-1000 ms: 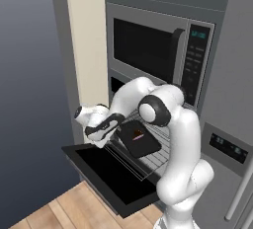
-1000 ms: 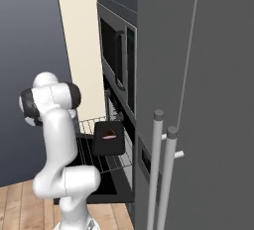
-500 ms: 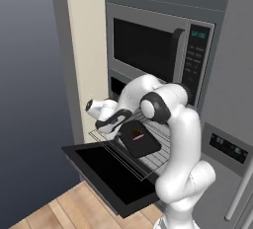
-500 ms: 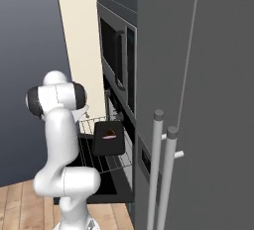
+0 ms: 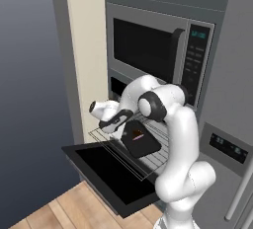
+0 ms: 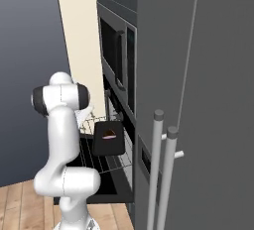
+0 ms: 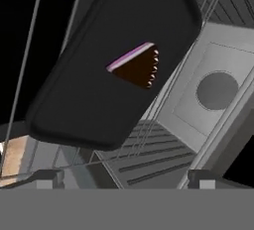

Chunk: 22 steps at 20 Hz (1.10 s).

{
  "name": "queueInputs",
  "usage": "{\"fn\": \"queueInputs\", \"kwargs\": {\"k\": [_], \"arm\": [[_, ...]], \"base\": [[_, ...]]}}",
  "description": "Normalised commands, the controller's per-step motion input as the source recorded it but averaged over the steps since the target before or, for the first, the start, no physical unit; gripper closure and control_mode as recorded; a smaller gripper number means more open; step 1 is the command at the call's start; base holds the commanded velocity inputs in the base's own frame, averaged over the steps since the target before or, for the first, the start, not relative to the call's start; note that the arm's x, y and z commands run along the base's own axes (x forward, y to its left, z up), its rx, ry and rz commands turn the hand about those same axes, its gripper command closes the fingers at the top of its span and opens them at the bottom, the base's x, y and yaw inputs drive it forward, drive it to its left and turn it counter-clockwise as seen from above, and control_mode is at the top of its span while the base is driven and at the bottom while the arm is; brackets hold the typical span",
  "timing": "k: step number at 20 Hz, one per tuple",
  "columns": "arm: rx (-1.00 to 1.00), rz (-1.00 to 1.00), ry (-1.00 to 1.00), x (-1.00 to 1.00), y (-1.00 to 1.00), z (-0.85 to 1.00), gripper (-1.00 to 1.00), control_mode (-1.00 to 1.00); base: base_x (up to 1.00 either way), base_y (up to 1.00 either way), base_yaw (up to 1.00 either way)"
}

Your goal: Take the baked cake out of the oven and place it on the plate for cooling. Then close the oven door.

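The gripper (image 7: 124, 177) hangs spread wide and empty, near the left edge of the black tray (image 5: 141, 139). The cake (image 7: 137, 66) sits on that tray, on the pulled-out rack (image 5: 153, 156) above the dropped oven door (image 5: 106, 173).

The arm (image 5: 173, 124) bends low leftward, jaws spread wide.

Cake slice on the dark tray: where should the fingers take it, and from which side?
Grip the cake slice across its two long flat sides, coming from above: it lies small and low on the dark tray, which rests on the pulled-out wire rack, so a sideways approach would likely meet the tray. The gripper is open.
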Motion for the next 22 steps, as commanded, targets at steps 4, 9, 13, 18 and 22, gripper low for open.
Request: {"fn": "queueInputs", "kwargs": {"k": [4, 9, 13, 18, 22], "arm": [[-0.02, 0.26, 0.27, 0.09, -0.19, -0.34, -1.0, -1.0], [-0.04, 0.28, 0.18, 0.24, -0.17, -0.38, -1.0, -1.0], [-0.05, 0.26, 0.16, 0.31, -0.06, -0.42, -1.0, -1.0], [-0.01, 0.15, 0.14, 0.38, 0.0, -0.39, -1.0, -1.0], [0.0, 0.1, 0.09, 0.46, -0.03, -0.31, -1.0, -1.0]], "base": [[0.0, 0.0, 0.0], [0.0, 0.0, 0.0], [0.0, 0.0, 0.0], [0.0, 0.0, 0.0], [0.0, 0.0, 0.0]]}}
